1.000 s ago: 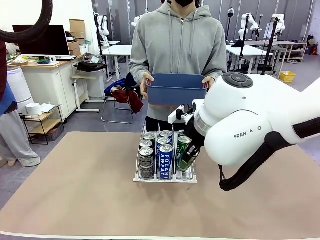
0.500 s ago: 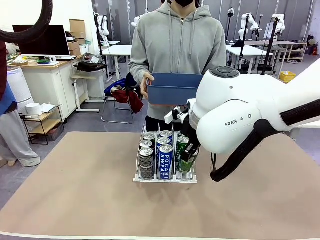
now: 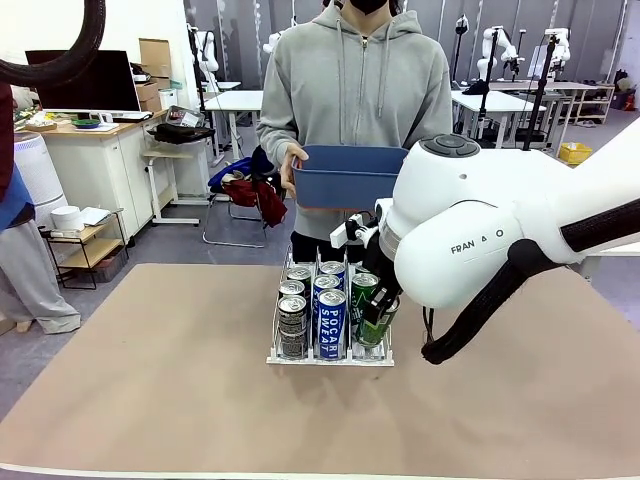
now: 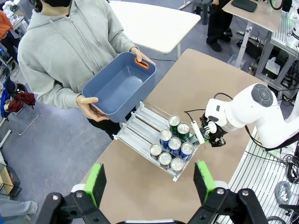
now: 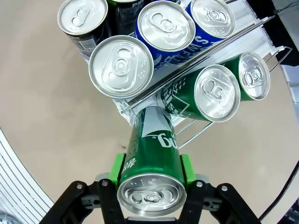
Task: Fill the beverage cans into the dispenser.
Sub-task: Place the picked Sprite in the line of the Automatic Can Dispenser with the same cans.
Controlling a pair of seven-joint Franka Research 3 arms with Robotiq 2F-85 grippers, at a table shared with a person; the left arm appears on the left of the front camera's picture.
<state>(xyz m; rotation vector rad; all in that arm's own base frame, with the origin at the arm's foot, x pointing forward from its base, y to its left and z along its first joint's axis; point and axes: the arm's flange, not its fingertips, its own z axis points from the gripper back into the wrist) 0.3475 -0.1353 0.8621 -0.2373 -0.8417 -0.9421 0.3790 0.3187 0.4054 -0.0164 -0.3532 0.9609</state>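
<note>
Right gripper [image 5: 150, 175] clamped on green can [image 5: 152, 158], long axis tilted, base at dispenser [image 3: 330, 355] front lip, right-hand lane.

The bench [image 3: 150, 400] has a plain tan top. The floor [image 3: 190, 240] behind it is grey. At the far left, a white cabinet [image 3: 95, 165] carries a dark monitor [image 3: 85, 82] and cardboard boxes [image 3: 155, 60]. White tables [image 3: 235, 100] stand farther back before a grey panelled wall [image 3: 240, 25]. A yellow crate [image 3: 574, 152] sits on the floor at right.
</note>
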